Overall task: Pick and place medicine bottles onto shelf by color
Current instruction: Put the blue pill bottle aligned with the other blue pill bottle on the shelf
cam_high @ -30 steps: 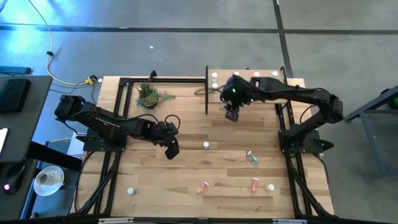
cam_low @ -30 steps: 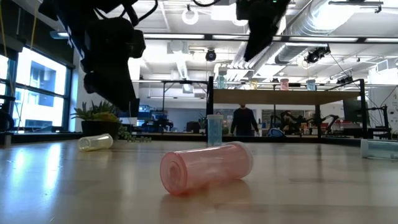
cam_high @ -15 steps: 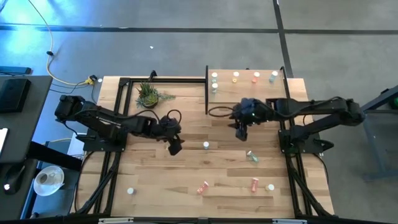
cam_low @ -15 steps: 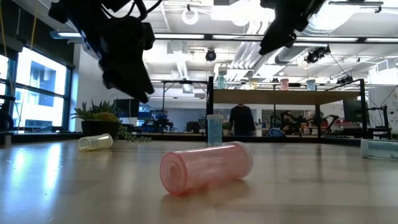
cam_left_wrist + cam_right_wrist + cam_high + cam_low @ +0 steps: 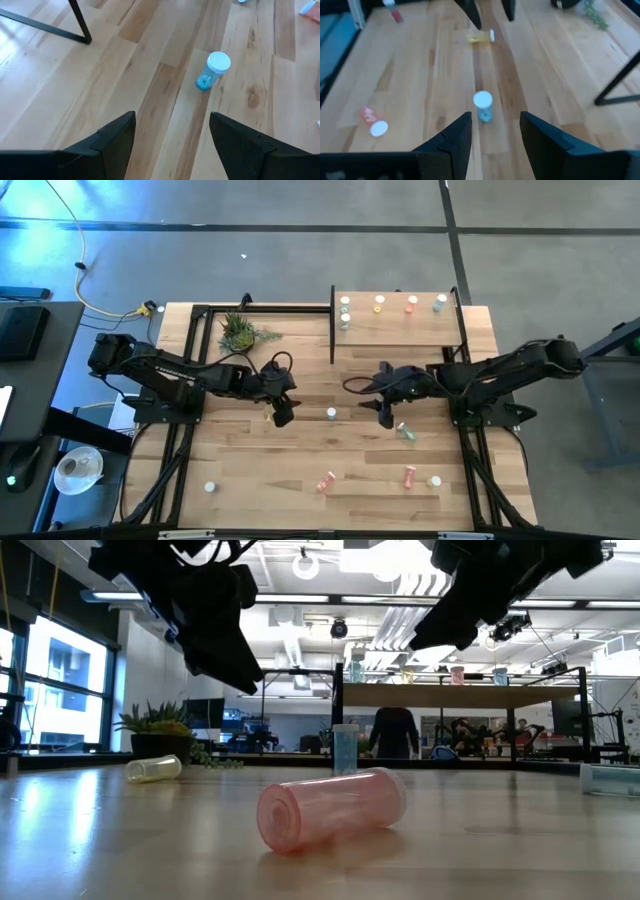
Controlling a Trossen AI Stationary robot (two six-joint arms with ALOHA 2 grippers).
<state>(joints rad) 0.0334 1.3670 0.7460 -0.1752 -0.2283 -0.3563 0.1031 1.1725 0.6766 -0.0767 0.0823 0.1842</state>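
Note:
A teal medicine bottle point(image 5: 331, 414) with a white cap stands upright on the tabletop's middle; it also shows in the left wrist view point(image 5: 212, 70) and the right wrist view point(image 5: 483, 106). My left gripper point(image 5: 282, 412) hovers open to its left, my right gripper point(image 5: 385, 412) open to its right, both above the table and apart from it. The shelf point(image 5: 400, 330) at the far right carries several bottles, among them a white-capped one point(image 5: 345, 302) and an orange one point(image 5: 411, 302). Loose bottles lie on their sides: a teal one point(image 5: 405, 430), two orange ones point(image 5: 327, 480) point(image 5: 409, 475) and a yellow one point(image 5: 481, 36).
A small potted plant point(image 5: 240, 332) stands at the far left. The shelf's black leg point(image 5: 80, 22) comes down to the table just beyond the teal bottle. Two white-capped bottles point(image 5: 210, 487) point(image 5: 434, 480) sit near the front edge. Loose bottles lie between the grippers and the front edge.
My right gripper has come away from the shelf, moving toward the near edge and down, and has tipped closer to level; it now hangs beside the upright teal bottle. My left gripper has rolled about its own axis and edged slightly toward that bottle. No bottle has moved.

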